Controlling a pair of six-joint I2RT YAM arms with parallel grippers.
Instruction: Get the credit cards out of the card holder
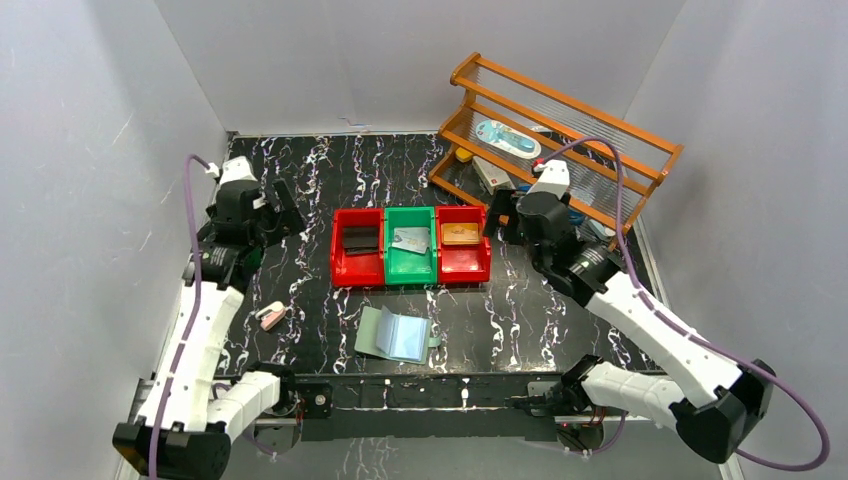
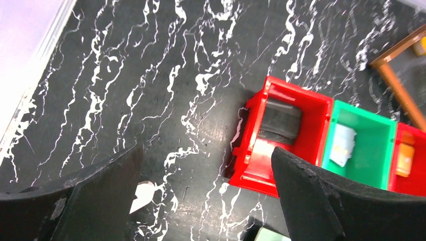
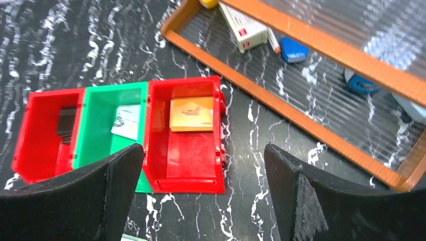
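The sage-green card holder [image 1: 393, 335] lies open on the table near the front, its pale blue sleeves facing up. Three credit cards lie apart in the row of bins: a dark card [image 1: 360, 240] in the left red bin, a silvery card [image 1: 410, 240] in the green bin, a tan-gold card [image 1: 460, 234] in the right red bin. My left gripper [image 2: 206, 153] hovers open left of the bins, nothing between its fingers. Open and empty too, my right gripper [image 3: 203, 149] hangs by the right red bin, with the tan-gold card [image 3: 191, 114] just beyond it.
The left red bin [image 1: 345, 272], green bin [image 1: 408, 272] and right red bin [image 1: 468, 268] stand side by side mid-table. A wooden rack [image 1: 560, 140] with small items fills the back right. A pinkish-white clip [image 1: 270, 317] lies at the left. Grey walls close three sides.
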